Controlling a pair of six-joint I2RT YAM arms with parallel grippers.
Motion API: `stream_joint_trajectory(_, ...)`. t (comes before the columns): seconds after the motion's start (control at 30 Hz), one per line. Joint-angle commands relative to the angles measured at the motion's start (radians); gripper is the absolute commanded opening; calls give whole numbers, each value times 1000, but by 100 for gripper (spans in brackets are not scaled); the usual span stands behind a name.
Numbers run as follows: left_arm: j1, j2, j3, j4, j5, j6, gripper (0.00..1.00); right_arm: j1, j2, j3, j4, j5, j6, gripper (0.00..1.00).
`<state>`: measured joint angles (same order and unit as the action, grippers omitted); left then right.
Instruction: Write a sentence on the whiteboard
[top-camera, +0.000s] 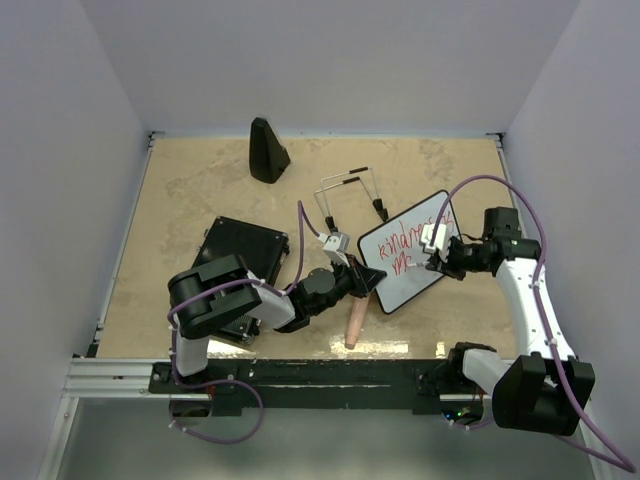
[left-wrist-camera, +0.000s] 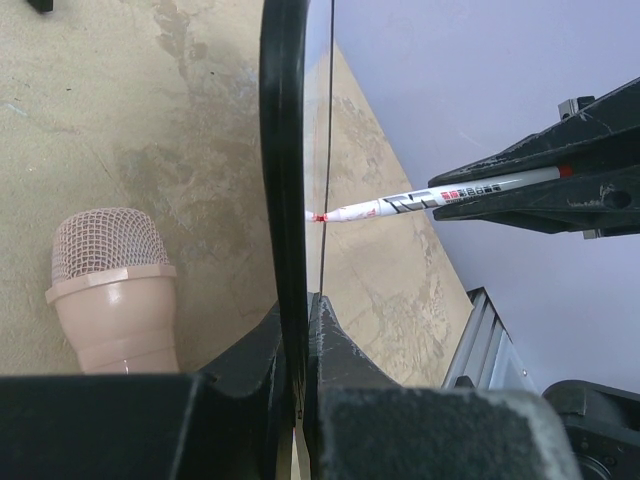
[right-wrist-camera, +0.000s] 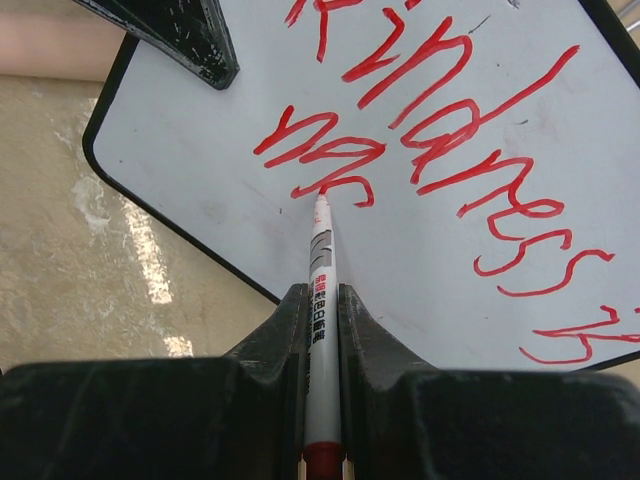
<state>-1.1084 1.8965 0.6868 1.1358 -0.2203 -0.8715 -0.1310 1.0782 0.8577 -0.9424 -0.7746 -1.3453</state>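
The whiteboard (top-camera: 412, 268) is held tilted up off the table, and my left gripper (top-camera: 366, 280) is shut on its lower left edge. In the left wrist view the board's black frame (left-wrist-camera: 283, 150) runs edge-on between my left gripper's (left-wrist-camera: 297, 305) closed jaws. My right gripper (top-camera: 441, 261) is shut on a white marker with a red tip (right-wrist-camera: 321, 262). That tip touches the board face (right-wrist-camera: 200, 130) under red writing that reads "kindness", at the end of a short second line. The marker (left-wrist-camera: 400, 206) meets the board from the right.
A pink microphone-shaped object (top-camera: 354, 322) lies on the table just below the board. A black flat ribbed case (top-camera: 240, 268) sits under the left arm. A black cone-shaped thing (top-camera: 267, 150) stands at the back. Black wire stand legs (top-camera: 350, 192) lie behind the board.
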Motion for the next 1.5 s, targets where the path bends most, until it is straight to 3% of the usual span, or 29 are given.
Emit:
stream_joint_trajectory(0.0, -11, -20, -3, 53, 13, 45, 0, 7, -7, 6, 74, 49, 72, 0)
stream_joint_trajectory(0.3, -11, -20, -4, 53, 13, 46, 0, 8, -23, 17, 189, 49, 205, 0)
stream_joint_trajectory(0.6, -11, -7, 10, 55, 25, 46, 0, 7, -27, 26, 172, 37, 201, 0)
stream_joint_trajectory(0.93, -11, -4, 8, 58, 24, 45, 0, 8, 22, 7, 74, 83, 84, 0)
stream_joint_trajectory(1.13, -11, -4, 10, 56, 25, 45, 0, 7, 17, 1, 105, 123, 133, 0)
stream_joint_trajectory(1.47, -11, -4, 7, 59, 25, 42, 0, -5, -26, 61, 116, 64, 189, 0)
